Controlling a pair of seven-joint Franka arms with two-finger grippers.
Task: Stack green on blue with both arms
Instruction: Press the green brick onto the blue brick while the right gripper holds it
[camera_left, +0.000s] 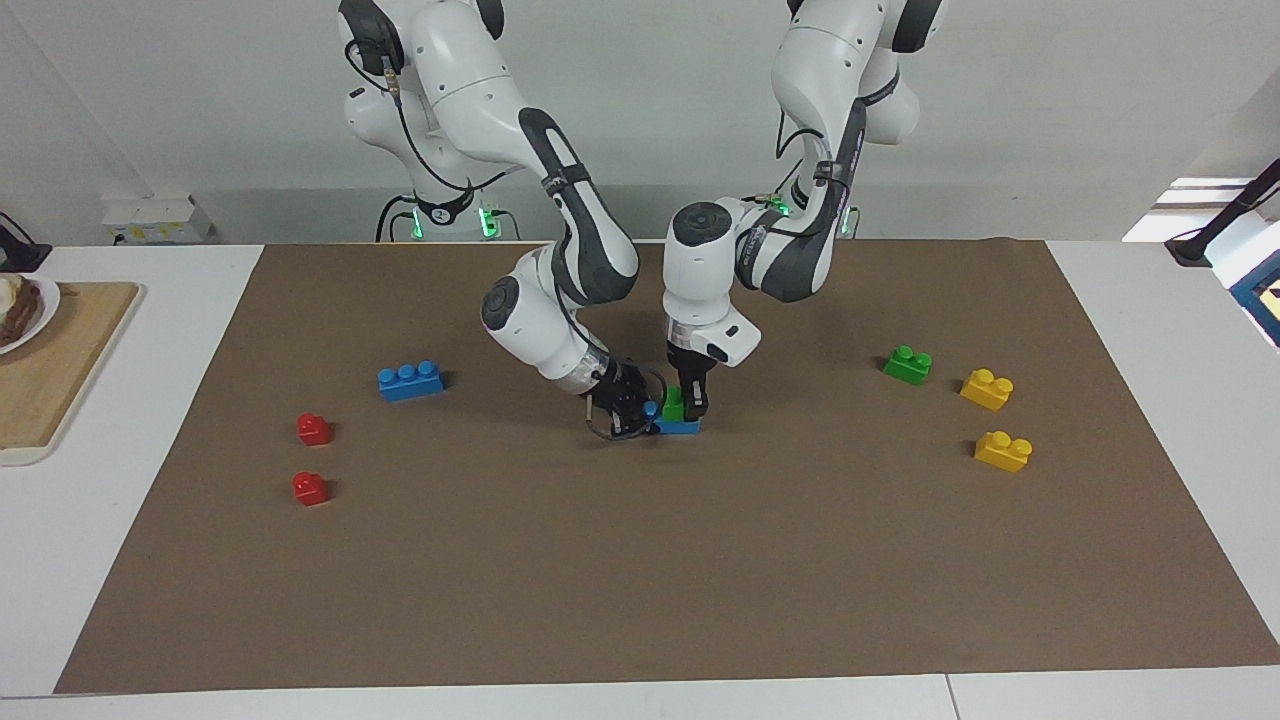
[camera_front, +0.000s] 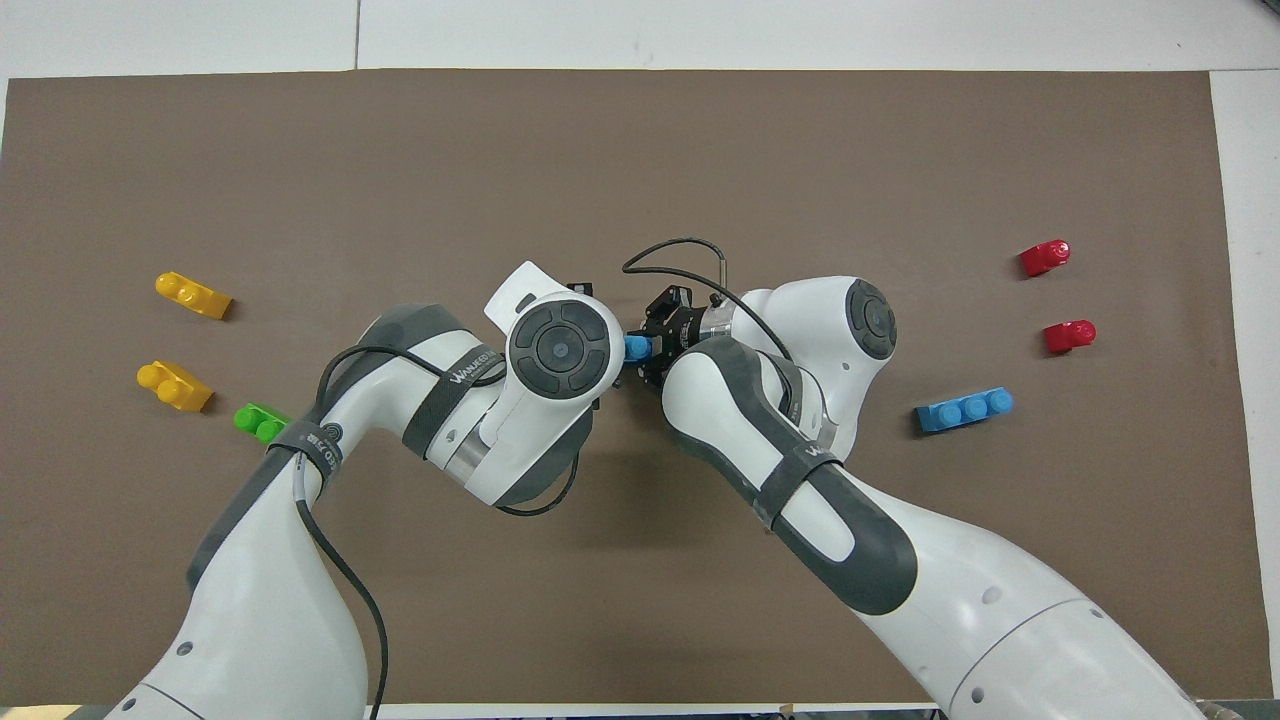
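A blue three-stud brick (camera_left: 682, 427) lies on the brown mat (camera_left: 640, 580) at mid-table. A green brick (camera_left: 673, 404) sits on top of it. My left gripper (camera_left: 688, 402) comes straight down and is shut on this green brick. My right gripper (camera_left: 640, 412) reaches in low from the right arm's end and is shut on the blue brick's end. In the overhead view only the blue brick's tip (camera_front: 634, 347) shows beside the right gripper (camera_front: 648, 350). The left arm's wrist (camera_front: 560, 345) hides the green brick and the left gripper there.
A second blue brick (camera_left: 411, 381) and two red bricks (camera_left: 314, 429) lie toward the right arm's end. A second green brick (camera_left: 907, 365) and two yellow bricks (camera_left: 987, 389) lie toward the left arm's end. A wooden board (camera_left: 60, 370) sits off the mat.
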